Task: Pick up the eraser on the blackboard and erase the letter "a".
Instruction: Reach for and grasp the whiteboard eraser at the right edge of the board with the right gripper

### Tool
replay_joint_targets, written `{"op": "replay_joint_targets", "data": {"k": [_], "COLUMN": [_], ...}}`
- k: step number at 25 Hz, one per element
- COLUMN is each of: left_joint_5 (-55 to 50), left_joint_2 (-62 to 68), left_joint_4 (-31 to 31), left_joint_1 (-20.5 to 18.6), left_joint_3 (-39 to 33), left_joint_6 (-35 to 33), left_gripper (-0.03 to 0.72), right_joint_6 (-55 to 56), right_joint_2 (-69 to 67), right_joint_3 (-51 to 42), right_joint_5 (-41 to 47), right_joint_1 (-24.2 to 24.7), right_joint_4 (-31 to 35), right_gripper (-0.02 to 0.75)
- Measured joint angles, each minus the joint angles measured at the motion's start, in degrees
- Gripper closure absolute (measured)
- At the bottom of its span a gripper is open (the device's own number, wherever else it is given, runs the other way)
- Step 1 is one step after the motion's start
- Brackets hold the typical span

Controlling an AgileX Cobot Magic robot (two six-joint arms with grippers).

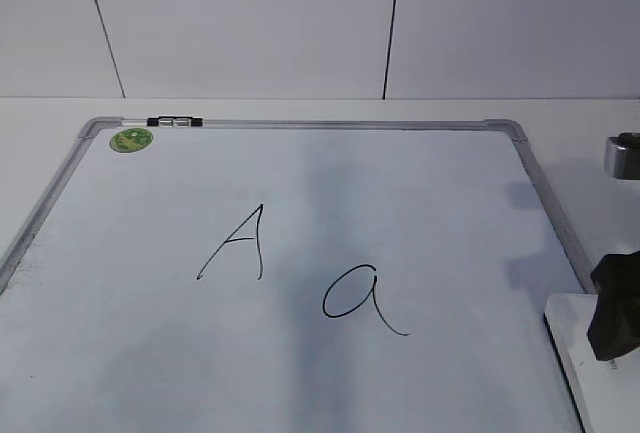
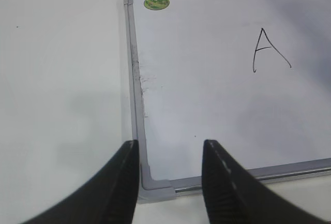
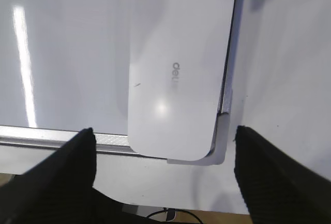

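Since the eraser (image 3: pixel 178 74) looks like a smooth, rounded plastic block, I'd guess it's light and stiff but a bit slick, so pads could skate on that glossy top. It sits flat in the near right corner of the board (image 1: pixel 300 393), right up against the frame there, with small grey lettering on top. Best bet is probably to pinch it across the two long sides, roughly mid-length, not top to bottom. Right tool (image 3: pixel 165 157) hangs just above it with both fingers spread wide, wider than the block, nothing held. Left tool (image 2: pixel 170 172) hovers over the near left corner of the board, open a moderate amount and empty, well away from the action. The "a" (image 1: pixel 358 298) is near the middle of the board, just right of and below the "A" (image 1: pixel 238 243), so wiping needs some care not to smudge the capital. Board lies flat on a white table (image 2: pixel 62 79), surface shiny with glare. There's a green sticker (image 1: pixel 131 139) in the far left corner, a pale panelled wall behind, and lots of room around.
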State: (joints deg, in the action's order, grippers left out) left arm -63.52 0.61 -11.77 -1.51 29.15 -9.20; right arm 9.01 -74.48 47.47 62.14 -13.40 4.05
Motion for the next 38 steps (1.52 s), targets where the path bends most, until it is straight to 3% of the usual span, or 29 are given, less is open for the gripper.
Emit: {"op": "replay_joint_targets", "data": {"k": [38], "left_joint_5": [0.0], "left_joint_2": [0.0], "left_joint_4": [0.0], "left_joint_1": [0.0], "left_joint_3": [0.0], "left_joint_6": [0.0], "left_gripper": [0.381], "right_joint_6": [2.89], "right_joint_2": [-10.72], "right_joint_3": [0.0], "right_joint_5": [-7.08], "right_joint_1": [0.0], "right_joint_4": [-2.01], "right_gripper": [0.083]}}
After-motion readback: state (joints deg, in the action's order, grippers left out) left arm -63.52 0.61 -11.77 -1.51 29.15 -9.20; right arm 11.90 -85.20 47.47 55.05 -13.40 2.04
